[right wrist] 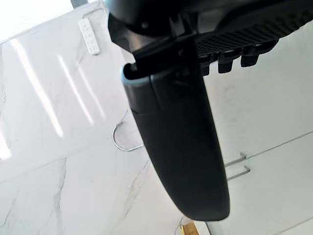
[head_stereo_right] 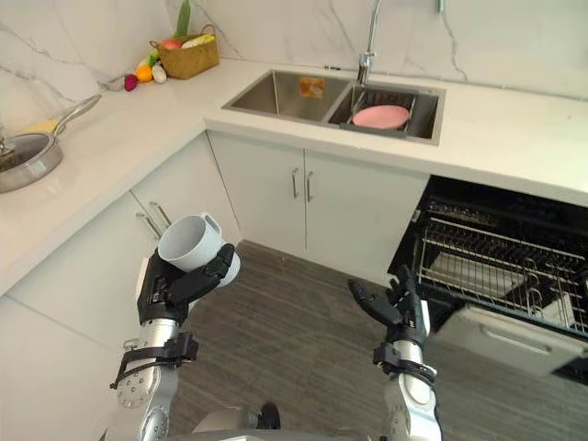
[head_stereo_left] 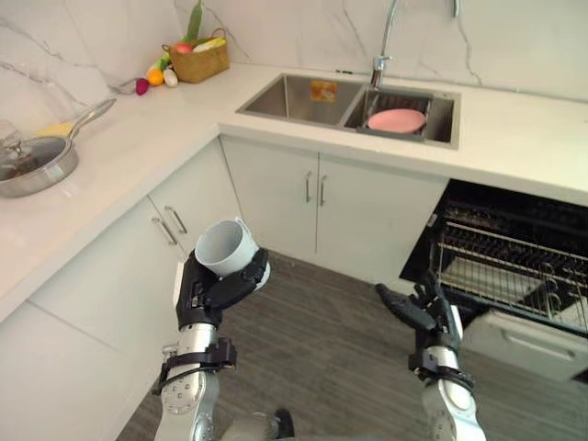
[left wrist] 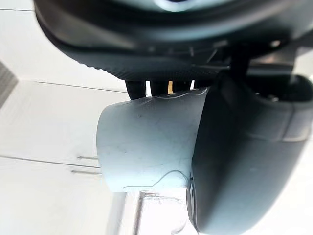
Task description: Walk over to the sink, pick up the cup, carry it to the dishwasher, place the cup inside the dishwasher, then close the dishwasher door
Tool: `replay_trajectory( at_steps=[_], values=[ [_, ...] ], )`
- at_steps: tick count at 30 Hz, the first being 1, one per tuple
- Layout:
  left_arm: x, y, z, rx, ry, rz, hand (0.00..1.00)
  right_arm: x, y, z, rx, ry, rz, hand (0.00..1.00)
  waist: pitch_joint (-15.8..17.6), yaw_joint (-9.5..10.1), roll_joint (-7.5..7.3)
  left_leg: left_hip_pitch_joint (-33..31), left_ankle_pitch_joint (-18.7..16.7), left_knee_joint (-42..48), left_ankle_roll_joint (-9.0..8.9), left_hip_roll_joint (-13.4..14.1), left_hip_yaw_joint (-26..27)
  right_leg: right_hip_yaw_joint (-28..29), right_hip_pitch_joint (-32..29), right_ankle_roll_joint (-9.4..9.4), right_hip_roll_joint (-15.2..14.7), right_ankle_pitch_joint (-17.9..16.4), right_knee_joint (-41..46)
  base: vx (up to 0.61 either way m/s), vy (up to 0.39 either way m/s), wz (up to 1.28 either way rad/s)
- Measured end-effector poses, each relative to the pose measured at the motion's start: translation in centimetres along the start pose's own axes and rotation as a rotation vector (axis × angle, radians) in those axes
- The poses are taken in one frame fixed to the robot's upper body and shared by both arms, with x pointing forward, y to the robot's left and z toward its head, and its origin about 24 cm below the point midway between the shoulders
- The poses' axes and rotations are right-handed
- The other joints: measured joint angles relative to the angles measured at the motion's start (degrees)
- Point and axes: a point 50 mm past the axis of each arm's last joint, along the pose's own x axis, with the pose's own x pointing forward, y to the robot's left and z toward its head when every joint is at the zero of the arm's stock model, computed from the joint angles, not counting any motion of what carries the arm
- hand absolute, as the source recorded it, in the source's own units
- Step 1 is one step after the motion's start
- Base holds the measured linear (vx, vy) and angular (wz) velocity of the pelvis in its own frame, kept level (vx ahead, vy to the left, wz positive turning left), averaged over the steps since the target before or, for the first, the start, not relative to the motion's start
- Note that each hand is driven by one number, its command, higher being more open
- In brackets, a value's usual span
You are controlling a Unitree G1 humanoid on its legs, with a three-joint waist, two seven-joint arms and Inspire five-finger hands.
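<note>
A white L-shaped countertop (head_stereo_left: 514,138) over white cabinets was shown, with a pale grey ceramic cup (head_stereo_left: 223,248) held above the floor.
The cup was clamped in the curled fingers and thumb of the left hand (head_stereo_left: 197,299), well apart from the stainless steel double sink (head_stereo_left: 294,96) along the countertop's rear edge. The right hand (head_stereo_left: 432,317) was held empty, fingers spread, near the open black dishwasher (head_stereo_left: 514,248).

2 head eyes share sink (head_stereo_left: 294,99), dishwasher (head_stereo_left: 514,257) from above; wrist cameras hug left hand (left wrist: 244,147), right hand (right wrist: 181,147).
</note>
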Motion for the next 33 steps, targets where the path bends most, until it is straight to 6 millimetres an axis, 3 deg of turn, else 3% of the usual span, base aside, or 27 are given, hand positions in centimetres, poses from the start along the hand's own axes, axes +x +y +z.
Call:
replay_trajectory(
  at_steps=[2,4,5,7,8,9,11,12,13,14,15,16,17,18,20,22,23,25,26,28,29,30,33],
  values=[
    [0.4,0.1,0.8,0.015,-0.046,-0.005,0.00,0.0,1.1,-0.1,0.014,-0.002,0.039,1.00,0.38,-0.06,0.63,4.09,-0.52,-2.87,-1.31,2.31,0.64,-3.81,-5.23,-1.56,1.39,-1.73,-6.61,0.29,-0.053,-0.33],
    [0.8,0.1,1.5,0.042,-0.083,-0.021,0.00,0.0,1.5,0.2,0.011,-0.017,0.055,1.00,0.49,-0.08,0.77,6.89,-1.37,-4.53,-2.73,4.18,2.34,-7.98,-9.38,-2.19,1.92,-1.18,-17.17,0.23,-0.090,-0.49],
    [0.9,0.4,1.6,0.076,-0.093,-0.018,0.00,0.0,1.8,0.7,-0.027,-0.046,0.059,1.00,0.50,-0.14,0.79,9.22,-1.94,-5.83,-3.92,4.73,3.89,-11.00,-11.14,-2.80,1.82,1.80,-24.49,0.25,-0.105,-0.64],
    [0.9,0.9,1.8,0.117,-0.102,-0.012,0.00,0.0,2.2,1.8,-0.082,-0.118,0.070,1.00,0.16,-0.70,-1.06,12.40,-3.66,-6.66,-5.88,3.53,5.46,-16.11,-11.94,-5.55,0.53,15.62,-33.07,0.30,-0.131,-0.67],
    [0.9,1.1,1.7,0.135,-0.099,-0.008,0.00,0.0,2.3,2.5,-0.111,-0.162,0.087,1.00,-0.54,-0.79,-1.55,13.60,-5.49,-6.34,-6.53,2.68,6.70,-17.14,-11.91,-10.38,0.06,17.46,-33.96,0.37,-0.186,-0.63],
    [0.8,0.5,1.4,0.100,-0.095,0.006,0.00,0.3,2.1,3.5,-0.159,-0.203,0.098,1.00,-0.42,-1.30,0.40,13.42,-7.11,-5.53,-6.61,4.15,7.68,-16.32,-11.92,-10.21,2.12,16.62,-34.93,0.36,-0.181,-0.53],
    [1.2,-1.1,1.5,0.069,-0.111,-0.031,0.00,0.6,1.3,4.3,-0.219,-0.232,0.077,1.00,-0.39,-1.86,2.34,12.86,-9.08,-4.33,-6.67,6.00,8.64,-16.40,-11.91,-10.73,4.75,15.55,-35.95,0.28,-0.123,-0.31],
    [1.3,-1.6,1.5,0.064,-0.118,-0.052,0.00,0.6,1.2,4.4,-0.236,-0.235,0.067,1.00,-0.32,-1.94,2.34,12.89,-10.79,-2.99,-6.67,6.85,9.24,-16.24,-11.62,-11.65,5.84,13.09,-36.06,0.24,-0.112,-0.37],
    [1.2,-1.8,1.4,0.059,-0.113,-0.060,0.00,0.6,1.1,4.4,-0.245,-0.239,0.059,1.00,-0.33,-2.27,3.13,12.96,-12.39,-1.37,-6.75,8.31,9.97,-16.16,-11.42,-11.39,7.04,11.90,-35.53,0.19,-0.087,-0.37],
    [1.0,-2.3,1.1,0.047,-0.102,-0.074,0.00,0.4,1.0,4.4,-0.240,-0.239,0.036,1.00,-0.41,-2.85,5.23,13.69,-14.24,0.36,-7.02,11.03,10.85,-16.54,-10.41,-11.57,9.19,9.41,-34.92,0.22,-0.050,-0.28],
    [1.0,-2.5,1.1,0.046,-0.100,-0.081,0.00,0.3,1.0,4.3,-0.237,-0.240,0.026,1.00,-0.77,-2.87,5.21,13.68,-14.21,2.64,-7.51,11.92,11.08,-16.45,-9.81,-11.27,9.81,8.24,-34.81,0.24,-0.047,-0.35],
    [1.1,-2.9,0.8,0.047,-0.095,-0.104,0.00,0.3,0.9,4.4,-0.238,-0.247,0.007,1.00,-0.60,-2.75,5.69,10.48,-14.00,13.16,-6.64,14.68,9.97,-15.73,-8.86,-11.72,11.69,7.67,-35.55,0.20,-0.044,-0.50],
    [1.1,-3.0,0.3,0.044,-0.074,-0.097,0.00,0.3,1.0,4.6,-0.247,-0.260,0.008,1.00,-0.65,-2.35,6.53,7.05,-11.54,22.11,-4.96,16.94,8.74,-14.24,-7.17,-12.32,13.53,8.46,-38.53,0.23,-0.046,-0.85],
    [0.9,-2.9,-0.2,0.046,-0.051,-0.089,0.00,0.1,1.4,5.0,-0.243,-0.282,0.019,1.00,-0.69,-1.82,6.84,5.13,-9.99,26.93,-5.57,17.77,7.78,-11.93,-5.80,-12.58,14.88,9.27,-40.93,0.25,0.018,-1.35],
    [0.5,-2.8,-0.7,0.066,-0.027,-0.060,0.00,0.1,2.5,6.8,-0.210,-0.397,0.060,1.00,-0.82,-1.00,6.61,2.40,-13.60,21.23,-5.43,13.44,3.65,-4.18,-5.11,-11.98,15.73,9.59,-43.76,0.28,0.080,-1.61],
    [0.1,-2.9,-0.9,0.077,-0.020,-0.046,0.00,0.3,3.2,7.9,-0.192,-0.465,0.086,1.00,-0.72,-0.73,6.21,-0.37,-13.54,15.10,-5.61,10.18,-2.73,1.68,-4.03,-11.08,16.09,10.08,-46.06,0.23,0.120,-1.56],
    [-0.3,-2.9,-1.1,0.083,-0.013,-0.029,0.00,0.5,3.8,8.3,-0.191,-0.493,0.117,1.00,-0.92,-0.67,6.29,-1.56,-12.73,10.71,-6.93,9.25,-7.52,5.31,-3.13,-11.00,16.50,10.13,-47.57,0.28,0.187,-1.88],
    [-0.8,-2.7,-1.2,0.090,-0.005,-0.013,0.00,0.5,4.5,8.6,-0.193,-0.514,0.157,1.00,-1.50,-0.55,6.43,-2.25,-10.89,5.16,-8.75,9.59,-11.33,7.76,-2.26,-10.15,16.54,10.88,-49.27,0.24,0.203,-1.56],
    [-0.8,-2.7,-1.3,0.089,-0.003,-0.012,0.00,0.5,4.6,8.6,-0.198,-0.517,0.173,1.00,-2.36,-0.57,6.96,-2.41,-7.53,0.14,-8.90,10.57,-12.50,9.39,-1.86,-8.44,16.85,11.77,-50.37,0.26,0.249,-1.33],
    [-0.5,-3.3,-1.1,0.072,-0.016,-0.035,0.00,0.6,4.0,8.9,-0.216,-0.519,0.166,1.00,-3.91,-1.30,9.52,-2.44,4.30,-6.40,-8.52,11.50,-12.09,11.35,-1.99,-5.94,18.20,11.57,-50.35,0.27,0.290,-0.97],
    [-0.1,-3.7,-0.9,0.068,-0.032,-0.064,0.00,0.7,3.5,8.7,-0.213,-0.500,0.145,1.00,-4.59,-1.41,9.07,-0.61,4.14,-8.36,-11.60,11.26,-10.14,11.81,-2.71,-4.22,17.31,10.53,-48.62,0.26,0.300,-0.74],
    [0.4,-3.9,-0.4,0.072,-0.062,-0.084,0.00,0.7,3.6,8.7,-0.193,-0.495,0.133,1.00,-4.77,-1.36,7.62,1.11,4.56,-10.99,-11.18,9.39,-8.25,7.77,-3.89,-3.43,14.30,9.85,-46.63,0.22,0.278,-0.60],
    [1.5,-4.6,0.5,0.079,-0.114,-0.141,0.00,0.6,3.9,8.5,-0.136,-0.479,0.120,1.00,-4.79,-2.68,7.13,3.35,4.78,-12.92,-10.46,6.52,-7.39,5.10,-2.46,-2.39,11.00,10.28,-46.56,0.14,0.291,-0.22]
  ],
)
